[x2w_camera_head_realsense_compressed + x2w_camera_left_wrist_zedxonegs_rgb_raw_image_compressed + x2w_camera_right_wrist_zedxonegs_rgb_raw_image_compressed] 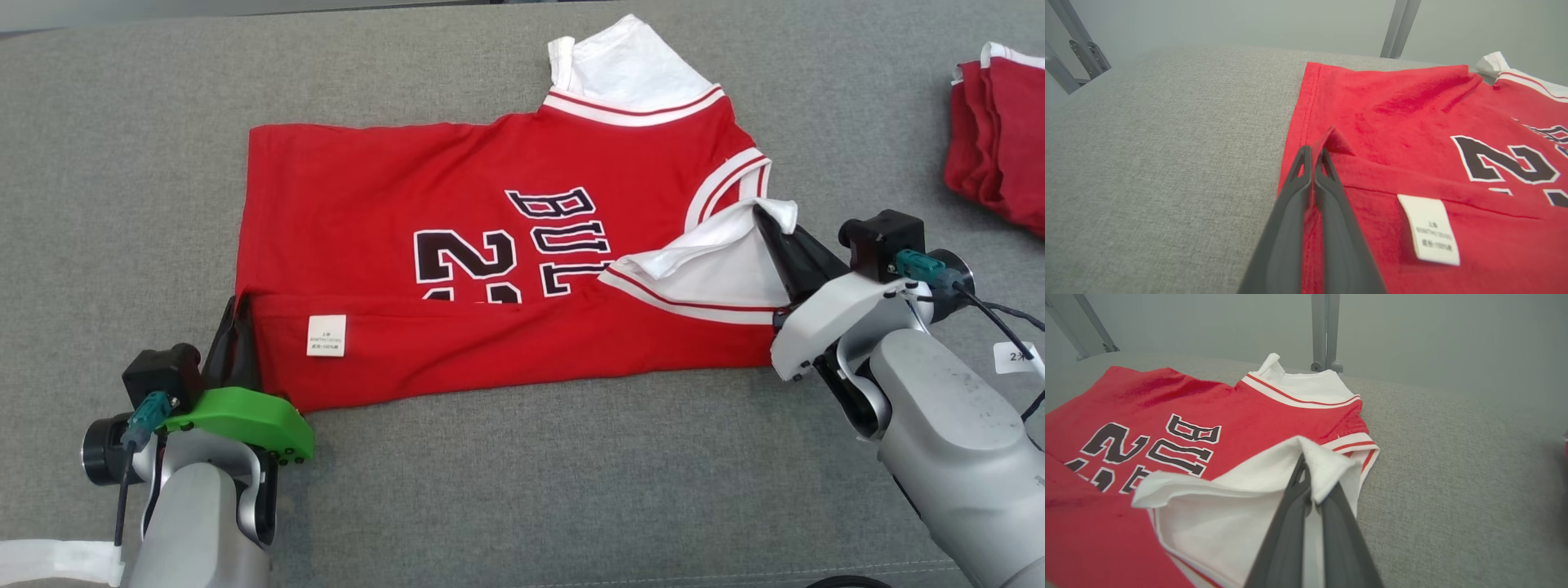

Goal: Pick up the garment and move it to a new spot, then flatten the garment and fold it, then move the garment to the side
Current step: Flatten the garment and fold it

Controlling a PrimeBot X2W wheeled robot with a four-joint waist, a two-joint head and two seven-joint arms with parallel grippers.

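Head view downward, wrist views close, sharing garment

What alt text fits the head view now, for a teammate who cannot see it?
A red jersey lies on a grey padded surface, its near edge folded over. The left gripper is shut on its near-left corner and the right gripper on its white sleeve. A pile of red garments sits far right.
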